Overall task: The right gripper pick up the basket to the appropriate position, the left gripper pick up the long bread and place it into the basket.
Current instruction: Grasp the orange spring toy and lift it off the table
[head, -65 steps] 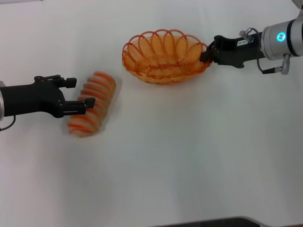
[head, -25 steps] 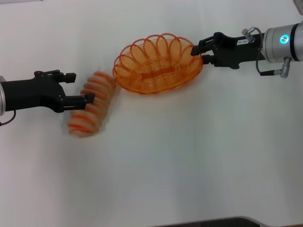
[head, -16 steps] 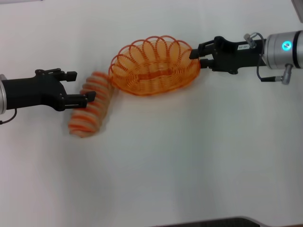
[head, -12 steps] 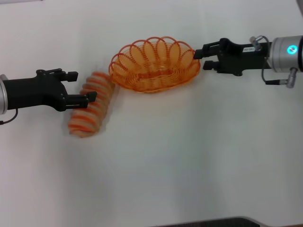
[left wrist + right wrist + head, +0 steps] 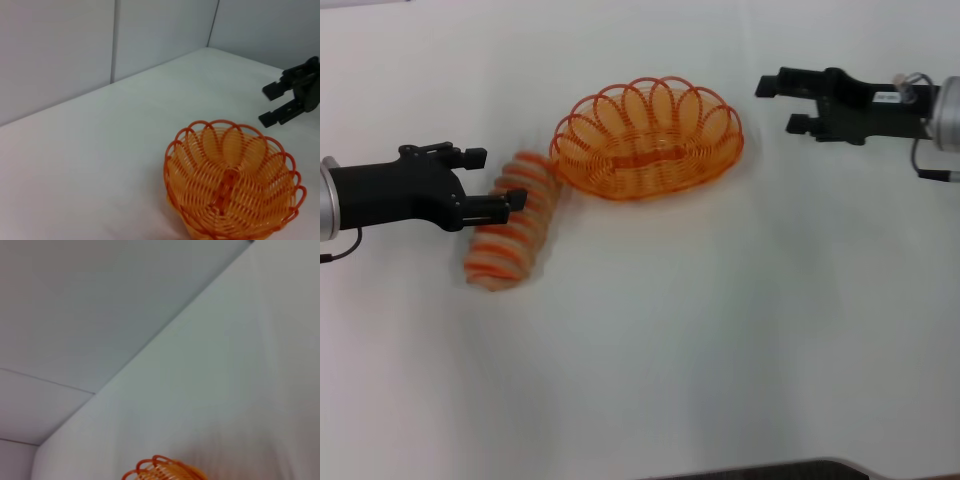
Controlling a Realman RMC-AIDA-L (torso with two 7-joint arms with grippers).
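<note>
White counter [image 5: 720, 330]: your oval orange wire basket [image 5: 647, 140] now sits released, its left rim just beside the striped tan long bread [image 5: 513, 221]. Black labelled right hand [image 5: 782, 104] has let go and backed well clear, fingers wide. Left hand [image 5: 490, 182] stays open above the loaf's left side; step 2, the grasp, is next.

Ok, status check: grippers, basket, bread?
Right gripper open, clear of basket. Left gripper open, at long bread, not closed. Bread on table beside basket rim. Nothing in the way.
</note>
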